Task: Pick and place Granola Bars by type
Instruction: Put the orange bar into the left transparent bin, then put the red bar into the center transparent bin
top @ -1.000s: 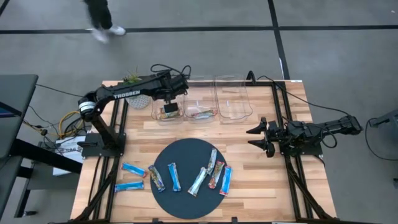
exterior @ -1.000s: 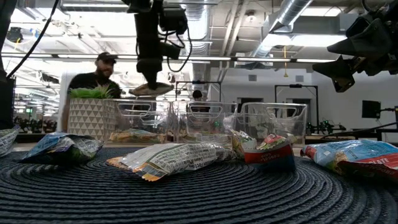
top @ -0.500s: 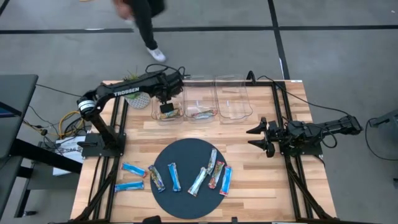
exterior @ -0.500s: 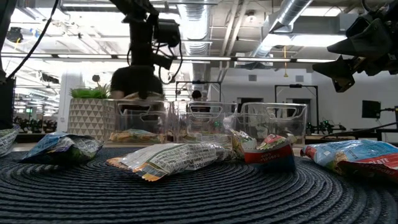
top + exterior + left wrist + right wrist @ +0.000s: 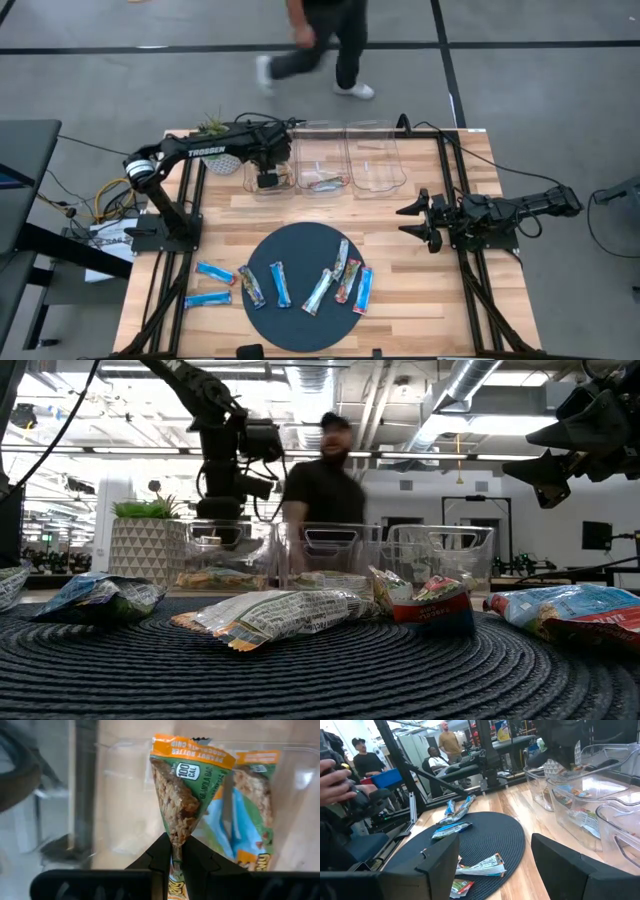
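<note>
The left gripper (image 5: 268, 180) is lowered into the leftmost clear plastic bin (image 5: 252, 184) at the table's far side, its fingers clamped on an orange-and-green wrapped granola bar (image 5: 186, 790); a like bar (image 5: 252, 815) lies just beside it in the bin. The right gripper (image 5: 417, 221) hovers at the right, fingers apart. Other wrapped bars (image 5: 343, 275) lie on the dark round mat (image 5: 305, 245) and two bright blue bars (image 5: 211, 284) left of it.

My table (image 5: 420, 290) is pale wooden planks. On it lie a round dark woven mat (image 5: 300, 315), three clear bins (image 5: 372, 160) in a row along the far edge, a patterned plant pot (image 5: 222, 152) and two blue bars (image 5: 212, 272) beside the mat.
</note>
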`<state>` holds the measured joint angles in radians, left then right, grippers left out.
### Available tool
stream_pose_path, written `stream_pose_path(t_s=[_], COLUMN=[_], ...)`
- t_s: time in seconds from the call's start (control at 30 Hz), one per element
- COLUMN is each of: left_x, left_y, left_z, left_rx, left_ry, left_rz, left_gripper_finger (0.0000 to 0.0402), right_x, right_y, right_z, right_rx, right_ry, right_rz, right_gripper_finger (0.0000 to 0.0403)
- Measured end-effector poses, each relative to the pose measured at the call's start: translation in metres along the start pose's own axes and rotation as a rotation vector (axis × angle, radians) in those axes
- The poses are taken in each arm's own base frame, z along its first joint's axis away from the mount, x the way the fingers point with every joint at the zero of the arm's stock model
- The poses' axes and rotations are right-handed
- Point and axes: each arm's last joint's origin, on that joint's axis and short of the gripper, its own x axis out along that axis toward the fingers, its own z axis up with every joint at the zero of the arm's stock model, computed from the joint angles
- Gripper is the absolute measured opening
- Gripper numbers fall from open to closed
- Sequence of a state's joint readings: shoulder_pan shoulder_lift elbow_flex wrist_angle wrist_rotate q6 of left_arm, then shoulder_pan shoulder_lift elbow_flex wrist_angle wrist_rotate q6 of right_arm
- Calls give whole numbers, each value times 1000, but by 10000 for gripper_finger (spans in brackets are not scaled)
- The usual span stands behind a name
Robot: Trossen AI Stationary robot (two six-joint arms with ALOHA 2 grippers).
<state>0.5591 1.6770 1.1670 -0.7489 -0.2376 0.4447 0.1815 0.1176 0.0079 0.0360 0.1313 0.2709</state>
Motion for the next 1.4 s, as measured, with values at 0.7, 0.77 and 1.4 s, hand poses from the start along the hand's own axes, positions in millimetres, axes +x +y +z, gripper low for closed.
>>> stream_pose_path(t_s=[0.7,0.77,1.4], left_x=[20,20,-30], left_y=[5,4,0], left_z=[-4,-4,14], left_rx=[-26,-26,3], left_ry=[-41,-43,-208], left_rz=[-23,-27,34], left_gripper_finger=[57,72,119], right_x=[0,0,0], right_y=[0,0,0], right_z=[0,0,0], right_rx=[0,0,0], right_ry=[0,0,-1], right_rz=[0,0,0], right_gripper_finger=[244,244,244])
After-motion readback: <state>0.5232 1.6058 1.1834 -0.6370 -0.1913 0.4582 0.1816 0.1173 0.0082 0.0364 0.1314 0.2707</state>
